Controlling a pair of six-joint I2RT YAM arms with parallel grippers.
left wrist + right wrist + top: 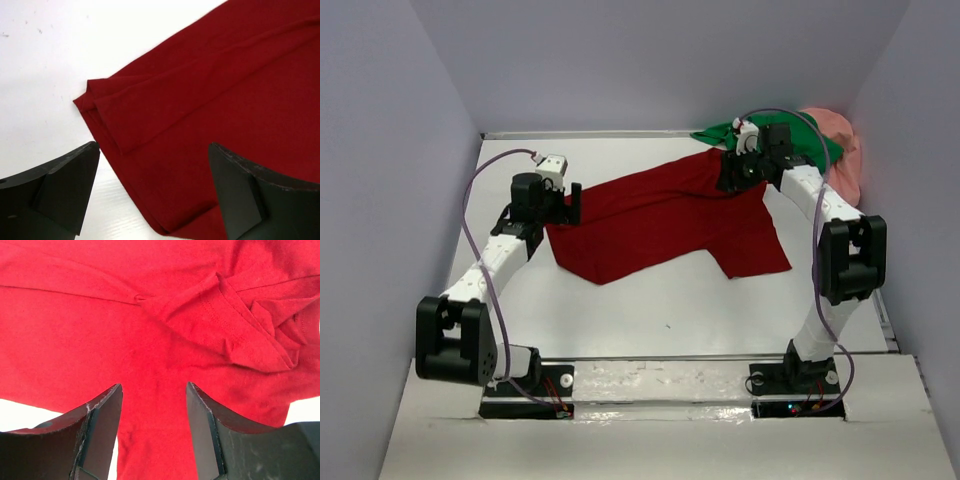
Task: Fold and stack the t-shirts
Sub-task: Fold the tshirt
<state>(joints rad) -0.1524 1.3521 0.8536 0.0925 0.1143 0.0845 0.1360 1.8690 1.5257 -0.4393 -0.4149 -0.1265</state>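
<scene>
Arm bases point(525, 385) are sitting nearest, at the desk's point(650, 300) near edge. Beyond, the red shirt point(660, 225) is lying spread mid-desk, with the green shirt point(715, 133) and pink shirt point(840, 150) bunching far right. The left hand point(572, 203) is hovering at its left edge, the right hand point(732, 175) at its far right.

Left wrist: jaws are gaping wide, released, over a doubled hem point(107, 117).

Right wrist: jaws are standing apart astride cloth beside a crumpled sleeve point(235, 325), pinching nothing.

Being light and limp, the shirt is likely going to sag, so pinching edges or corners looks best.

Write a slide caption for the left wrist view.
Left gripper, jaws wide open, poised over the doubled-over edge of the dark red t-shirt on the white table.
</scene>
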